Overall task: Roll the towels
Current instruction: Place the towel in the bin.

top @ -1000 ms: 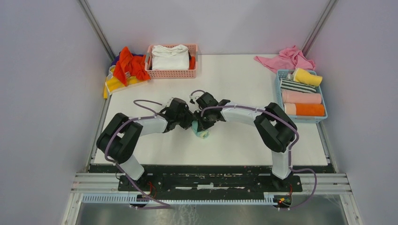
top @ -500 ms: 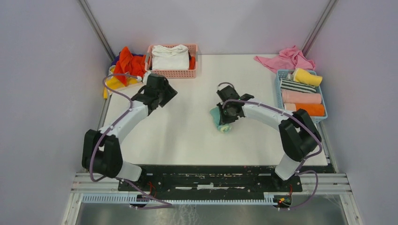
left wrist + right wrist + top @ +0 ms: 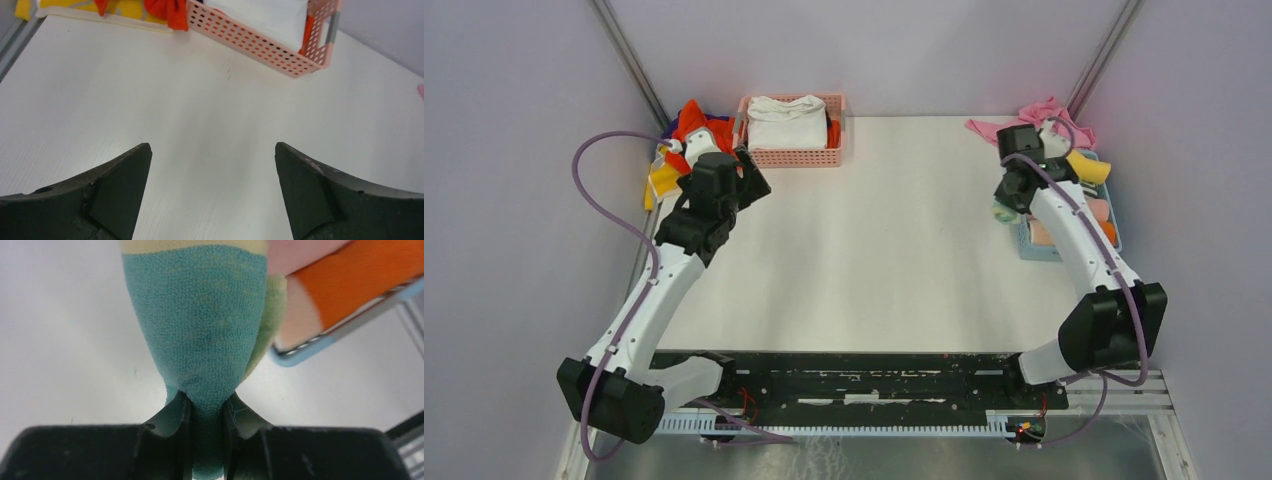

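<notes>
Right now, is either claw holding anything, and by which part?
The right claw pinches the teal towel by its narrow end; the left claw is open and empty.

Nubby terry teal towel [image 3: 200,330]; matt table [image 3: 210,125]; perforated plastic basket [image 3: 260,42].

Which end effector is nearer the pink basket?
Left. The left end effector hovers just beside the pink basket; the right end effector, holding the teal towel, is across the table.

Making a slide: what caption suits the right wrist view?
Right pincer clamps a teal towel beside the blue basket holding an orange rolled towel.
</notes>
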### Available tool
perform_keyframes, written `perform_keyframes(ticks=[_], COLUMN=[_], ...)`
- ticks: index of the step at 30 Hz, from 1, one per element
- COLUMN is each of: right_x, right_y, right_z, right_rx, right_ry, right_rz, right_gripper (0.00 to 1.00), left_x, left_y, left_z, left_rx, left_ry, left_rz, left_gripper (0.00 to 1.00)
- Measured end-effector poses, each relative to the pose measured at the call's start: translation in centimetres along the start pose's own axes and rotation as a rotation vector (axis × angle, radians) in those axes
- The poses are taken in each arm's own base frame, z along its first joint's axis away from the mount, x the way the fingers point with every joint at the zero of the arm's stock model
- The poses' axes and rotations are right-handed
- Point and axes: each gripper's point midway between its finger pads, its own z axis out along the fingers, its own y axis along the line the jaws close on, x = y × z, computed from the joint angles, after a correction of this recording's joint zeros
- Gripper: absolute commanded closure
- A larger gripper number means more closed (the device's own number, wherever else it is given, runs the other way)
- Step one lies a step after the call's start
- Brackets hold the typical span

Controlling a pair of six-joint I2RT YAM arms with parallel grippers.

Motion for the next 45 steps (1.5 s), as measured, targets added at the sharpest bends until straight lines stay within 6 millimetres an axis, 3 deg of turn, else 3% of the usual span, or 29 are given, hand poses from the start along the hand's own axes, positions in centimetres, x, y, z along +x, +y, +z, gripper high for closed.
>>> perform_keyframes(ticks=[5,8,11,16,22,38,40,45], right_x=[-5.6,-8.0,-9.3,-10.0,-10.4,-9.3,-9.2,-9.2], right_y=[-7.4,-10.6,-12.6,-13.1,-12.3,-11.1,-11.0,-10.7], right_z=[0.1,0.8,2.5,6.3,10.5,16.4,17.0,17.8], right_rx=[0.229,0.335,0.424,0.496,0.530,0.577,0.574,0.552], right_ry=[-0.093,-0.131,-0.140,-0.119,-0.095,-0.062,-0.061,-0.065], right_rz=[0.217,0.330,0.418,0.506,0.587,0.740,0.761,0.807], right_gripper=[1.00,1.00,1.00,1.00,1.00,0.99,0.95,0.71], left_x=[3.0,3.5,3.4,3.3,3.5,4.9,4.9,5.0], left_y=[2.1,2.3,2.4,2.6,2.8,3.4,3.5,3.5], left_z=[0.4,0.3,0.2,0.2,0.6,1.6,1.6,1.6], left_rx=[-0.071,-0.084,-0.092,-0.100,-0.113,-0.147,-0.148,-0.148], left_ry=[0.056,0.063,0.057,0.052,0.060,0.093,0.095,0.095], left_rz=[0.087,0.120,0.129,0.142,0.155,0.192,0.193,0.193], left_gripper=[0.01,0.01,0.01,0.01,0.01,0.01,0.01,0.01])
